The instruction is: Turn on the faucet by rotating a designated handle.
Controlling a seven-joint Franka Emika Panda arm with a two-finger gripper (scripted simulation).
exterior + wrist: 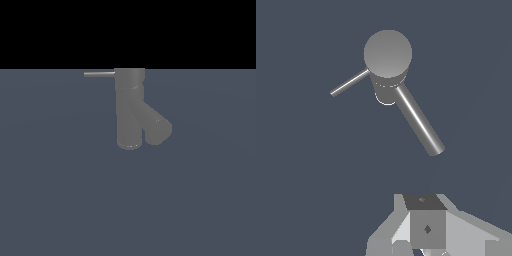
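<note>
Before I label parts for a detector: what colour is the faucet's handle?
Light metallic grey, paler than the matte grey faucet; the handle shows best in the wrist view.

The gripper (428, 250) sits apart from the faucet (388, 55) and handle (349, 83).

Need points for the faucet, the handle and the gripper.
faucet (130, 112), exterior view, on the upright cylinder.
handle (99, 74), exterior view, mid-rod, left of the cap.
gripper (428, 227), wrist view, on the visible body; fingertips are cut off by the frame edge.
</note>
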